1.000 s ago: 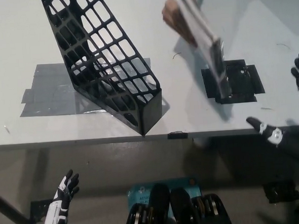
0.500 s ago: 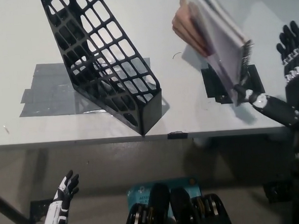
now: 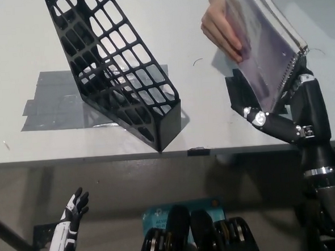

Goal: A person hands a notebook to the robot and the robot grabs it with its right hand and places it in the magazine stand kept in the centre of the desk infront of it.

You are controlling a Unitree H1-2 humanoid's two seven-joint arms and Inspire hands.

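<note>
A pale desk (image 3: 14, 44) under a handover at its right side.
At 7 o'clock the white left robot hand (image 3: 73, 210) rests below the desk edge, fingers spread; at 2 o'clock the black right robot hand (image 3: 295, 115) meets the notebook (image 3: 265, 51), grip unclear; person's hand (image 3: 223, 31) holds it at 1 o'clock; magazine stand (image 3: 116, 72) at 11 o'clock.

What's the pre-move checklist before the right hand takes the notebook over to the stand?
1. Right hand at the notebook: ok, it sits under the lower edge.
2. Fingers closed on the notebook: cannot tell, the notebook hides them.
3. Person's hand released: not ok, it grips the upper left edge.
4. Magazine stand upright on the desk, opening unobstructed: ok.
5. Left hand out of the way: ok, low at the lower left, open, below the desk edge.
</note>
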